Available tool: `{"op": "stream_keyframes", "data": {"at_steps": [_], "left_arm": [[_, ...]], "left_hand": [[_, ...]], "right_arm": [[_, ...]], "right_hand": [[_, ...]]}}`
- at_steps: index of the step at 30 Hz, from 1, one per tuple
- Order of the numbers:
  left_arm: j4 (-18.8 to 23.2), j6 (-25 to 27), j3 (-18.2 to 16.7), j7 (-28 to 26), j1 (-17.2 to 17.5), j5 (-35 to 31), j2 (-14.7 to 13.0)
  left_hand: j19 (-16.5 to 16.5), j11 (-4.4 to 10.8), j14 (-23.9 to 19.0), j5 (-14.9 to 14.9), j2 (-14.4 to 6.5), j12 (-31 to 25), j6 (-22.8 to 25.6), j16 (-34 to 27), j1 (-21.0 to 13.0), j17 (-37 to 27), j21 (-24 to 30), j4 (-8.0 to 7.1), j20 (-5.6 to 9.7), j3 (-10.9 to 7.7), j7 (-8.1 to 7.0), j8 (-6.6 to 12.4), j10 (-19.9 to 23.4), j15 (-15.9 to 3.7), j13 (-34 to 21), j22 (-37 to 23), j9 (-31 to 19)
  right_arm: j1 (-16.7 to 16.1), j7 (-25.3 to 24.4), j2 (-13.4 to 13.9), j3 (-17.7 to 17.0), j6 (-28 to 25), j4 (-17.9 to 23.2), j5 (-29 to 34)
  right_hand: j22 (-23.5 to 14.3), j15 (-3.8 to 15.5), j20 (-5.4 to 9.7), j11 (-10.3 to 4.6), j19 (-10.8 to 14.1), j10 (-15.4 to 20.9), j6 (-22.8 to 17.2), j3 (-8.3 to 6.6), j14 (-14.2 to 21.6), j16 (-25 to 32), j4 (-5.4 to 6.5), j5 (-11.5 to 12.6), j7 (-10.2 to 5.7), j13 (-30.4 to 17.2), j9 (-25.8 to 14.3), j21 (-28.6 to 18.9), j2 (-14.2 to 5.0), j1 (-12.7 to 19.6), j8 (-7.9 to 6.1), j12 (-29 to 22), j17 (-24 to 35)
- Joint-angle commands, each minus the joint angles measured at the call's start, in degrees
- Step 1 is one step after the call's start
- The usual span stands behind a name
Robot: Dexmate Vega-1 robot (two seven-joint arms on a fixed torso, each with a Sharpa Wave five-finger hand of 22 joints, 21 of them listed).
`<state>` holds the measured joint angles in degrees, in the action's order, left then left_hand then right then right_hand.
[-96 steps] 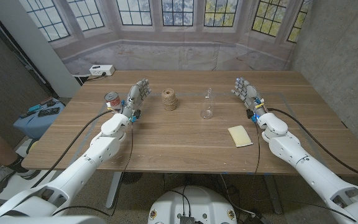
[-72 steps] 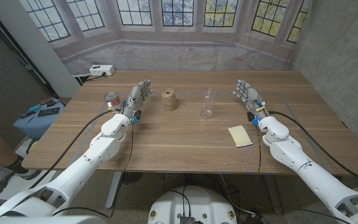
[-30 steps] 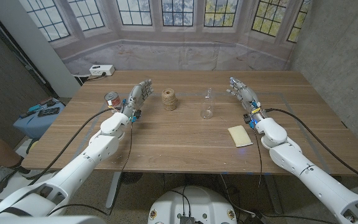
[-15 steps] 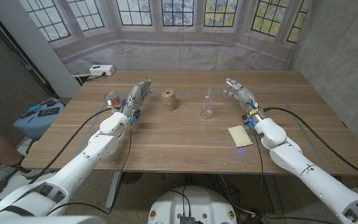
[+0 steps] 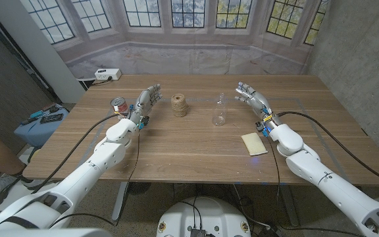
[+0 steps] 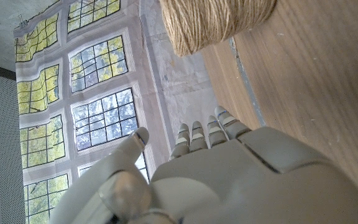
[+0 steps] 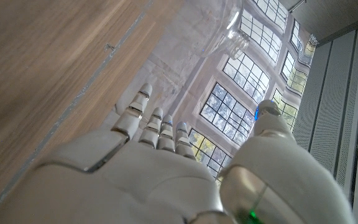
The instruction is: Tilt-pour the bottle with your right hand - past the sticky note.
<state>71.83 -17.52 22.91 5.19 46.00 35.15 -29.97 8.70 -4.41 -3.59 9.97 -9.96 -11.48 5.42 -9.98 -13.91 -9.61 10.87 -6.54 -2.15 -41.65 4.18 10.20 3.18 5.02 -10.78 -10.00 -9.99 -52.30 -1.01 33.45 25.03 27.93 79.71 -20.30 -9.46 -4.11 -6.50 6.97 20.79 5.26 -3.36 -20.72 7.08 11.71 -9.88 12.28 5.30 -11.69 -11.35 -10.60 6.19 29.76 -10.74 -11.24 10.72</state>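
A clear glass bottle (image 5: 220, 112) with a round belly and narrow neck stands upright at the table's middle; its neck (image 7: 233, 36) shows in the right wrist view. My right hand (image 5: 251, 99) hovers just right of it, fingers apart, holding nothing, with a small gap to the glass. A pale yellow sticky note (image 5: 254, 143) lies flat on the wood, nearer the front edge and below that hand. My left hand (image 5: 144, 102) stands on the left side, fingers spread, holding nothing.
A ball of twine (image 5: 179, 105) sits left of the bottle, also seen close to my left hand as twine (image 6: 216, 22). A small tin can (image 5: 118, 106) stands at the left hand's outer side. A white power strip (image 5: 107, 74) lies at the far left corner.
My right hand has moved left across the table toward the bottle, closing most of the gap. The left arm, bottle and sticky note have stayed put.
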Motion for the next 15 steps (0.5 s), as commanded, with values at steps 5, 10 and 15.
{"op": "stream_keyframes", "data": {"at_steps": [5,10,15], "left_arm": [[1.17,1.32,0.13,-1.09,0.58,-0.13,-0.35],[1.3,1.63,0.12,-1.41,0.66,-0.28,-0.54],[1.23,1.73,0.03,-1.76,0.66,-0.38,-0.59]], "left_hand": [[0.18,-0.25,-0.69,0.11,0.23,-0.38,0.59,-0.47,-0.21,-0.11,0.42,0.23,-0.17,-0.2,0.21,0.46,0.33,0.4,-0.19,-0.07,-0.28],[0.2,-0.38,-0.83,0.1,0.23,-0.45,0.66,-0.49,-0.21,-0.11,0.43,0.25,-0.14,-0.21,0.18,0.47,0.55,0.41,-0.19,-0.07,-0.28],[0.21,-0.6,-1.06,0.1,0.21,-0.55,0.82,-0.52,-0.22,-0.11,0.44,0.3,-0.07,-0.26,0.3,0.51,0.85,0.56,-0.19,-0.07,-0.28]], "right_arm": [[2.06,0.64,-0.58,1.43,0.84,-2.4,2.35],[3.27,1.46,-0.89,2.46,0.7,-3.42,3.2],[4.07,3.12,-1.2,3.15,1.44,-4.59,2.73]], "right_hand": [[-0.21,-1.76,1.51,2.31,0.92,2.53,-0.65,-0.12,2.91,0.85,0.44,0.56,4.19,-0.26,-0.3,-0.36,0.53,1.69,-0.83,-1.16,0.04],[-0.22,-1.68,2.38,2.44,1.65,2.98,-1.36,-0.06,3.41,0.82,0.5,0.68,5.45,-0.24,-0.3,-0.58,0.72,2.07,-1.13,-1.21,0.01],[-0.23,-1.92,2.53,2.65,1.88,3.51,-1.96,0.03,3.87,0.85,0.5,0.79,5.97,-0.25,-0.31,-0.61,0.96,2.29,-1.36,-1.34,0.0]]}}
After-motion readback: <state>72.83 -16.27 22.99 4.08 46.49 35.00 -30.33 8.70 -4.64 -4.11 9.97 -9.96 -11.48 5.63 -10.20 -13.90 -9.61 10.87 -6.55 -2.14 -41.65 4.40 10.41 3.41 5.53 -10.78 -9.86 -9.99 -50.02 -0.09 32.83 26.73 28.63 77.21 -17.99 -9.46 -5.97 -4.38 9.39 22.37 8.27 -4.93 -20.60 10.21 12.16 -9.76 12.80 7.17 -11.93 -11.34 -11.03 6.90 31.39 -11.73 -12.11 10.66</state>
